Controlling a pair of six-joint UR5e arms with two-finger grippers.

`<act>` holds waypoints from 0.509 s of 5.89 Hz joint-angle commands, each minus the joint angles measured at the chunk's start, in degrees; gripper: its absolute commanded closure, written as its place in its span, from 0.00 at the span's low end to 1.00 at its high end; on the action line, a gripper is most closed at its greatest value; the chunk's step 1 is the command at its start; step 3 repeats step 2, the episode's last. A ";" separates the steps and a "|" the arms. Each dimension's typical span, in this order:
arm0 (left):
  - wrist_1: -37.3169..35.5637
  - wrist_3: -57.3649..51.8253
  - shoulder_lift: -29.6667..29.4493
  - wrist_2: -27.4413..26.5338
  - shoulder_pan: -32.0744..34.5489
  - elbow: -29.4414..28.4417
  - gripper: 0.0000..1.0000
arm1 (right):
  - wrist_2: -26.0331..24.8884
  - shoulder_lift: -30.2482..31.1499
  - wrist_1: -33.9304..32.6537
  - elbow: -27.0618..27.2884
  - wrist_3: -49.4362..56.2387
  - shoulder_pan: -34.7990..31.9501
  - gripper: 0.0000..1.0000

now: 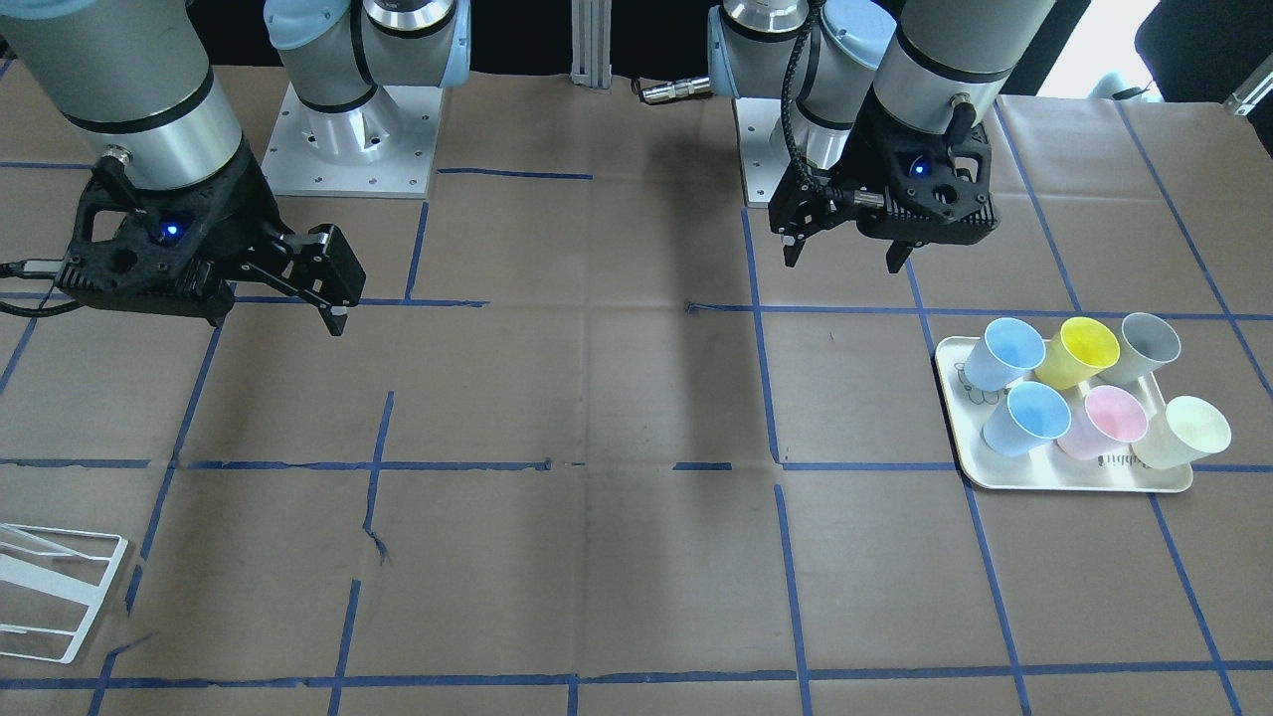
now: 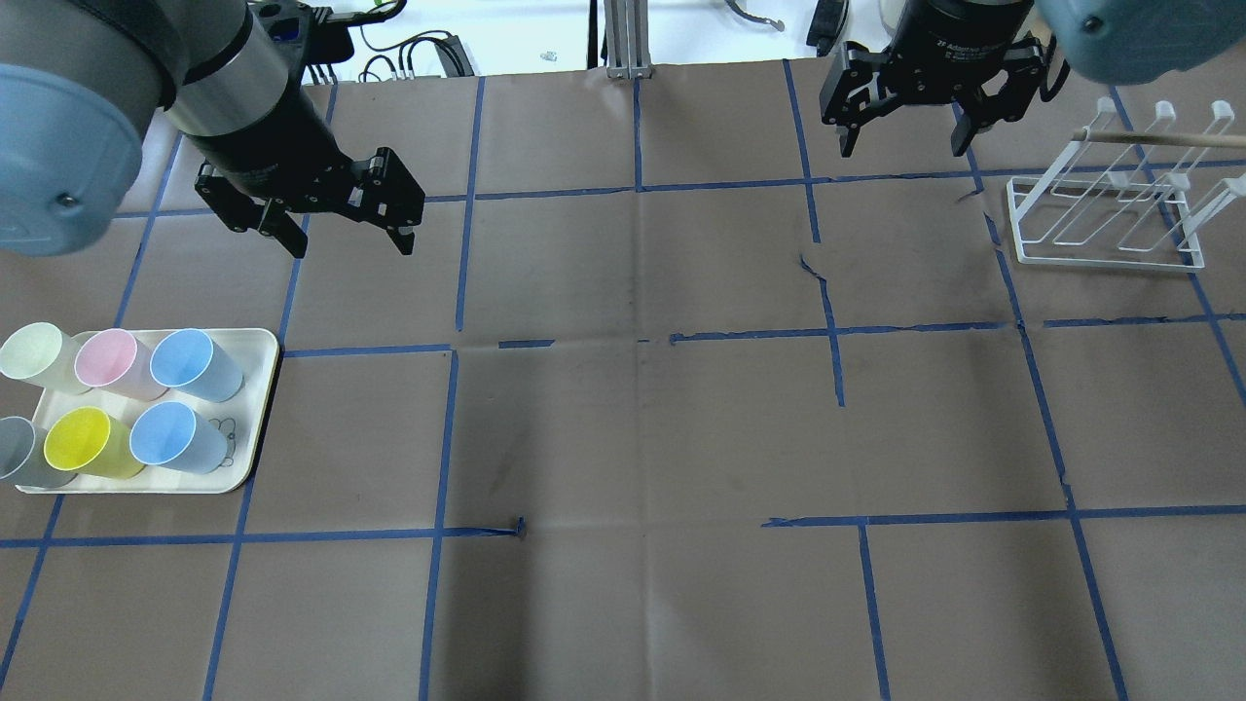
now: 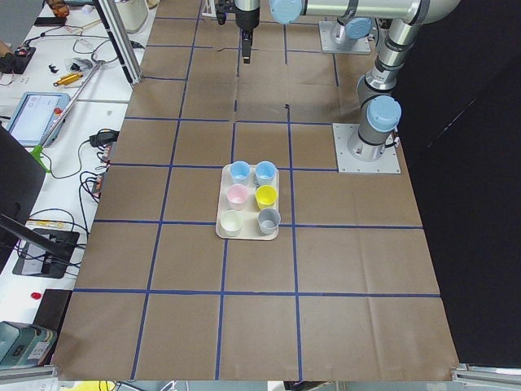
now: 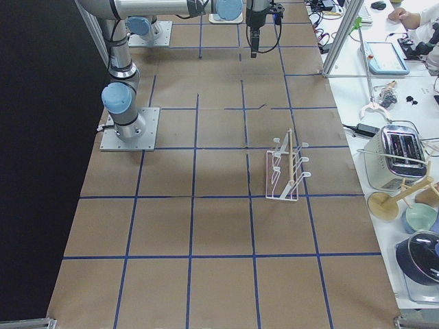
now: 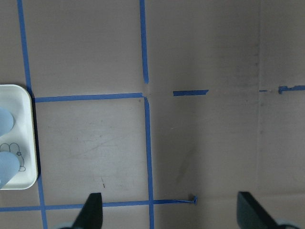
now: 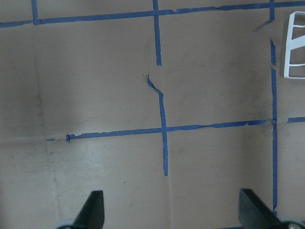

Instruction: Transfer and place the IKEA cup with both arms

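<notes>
Two pale-blue IKEA cups [image 2: 195, 362] [image 2: 175, 435] stand upright on a white tray [image 2: 258, 409] at the table's left side. They also show in the front view [image 1: 1004, 353] [image 1: 1026, 418]. My left gripper [image 2: 348, 239] is open and empty. It hangs above the table, beyond the tray and a little to its right. Its wrist view shows the tray's edge [image 5: 21, 109] and parts of both blue cups [image 5: 5, 121]. My right gripper [image 2: 900, 146] is open and empty at the far right of the table, over bare paper.
Pink [image 2: 112, 362], yellow [image 2: 88, 443], pale green [image 2: 34, 355] and grey [image 2: 19, 465] cups share the tray. A white wire rack [image 2: 1110, 214] stands at the far right. Brown paper with blue tape lines covers the table.
</notes>
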State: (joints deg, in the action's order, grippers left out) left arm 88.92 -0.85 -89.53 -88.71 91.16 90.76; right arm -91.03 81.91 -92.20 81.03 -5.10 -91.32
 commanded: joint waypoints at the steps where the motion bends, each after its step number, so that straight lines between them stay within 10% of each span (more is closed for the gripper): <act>1: 0.12 -0.11 -0.11 -0.50 -0.01 -0.14 0.02 | 0.06 0.01 0.00 0.00 0.01 -0.09 0.00; 3: 0.20 -0.11 -0.12 -0.76 0.07 -0.06 0.02 | 0.15 0.01 -0.08 0.00 0.01 0.00 0.00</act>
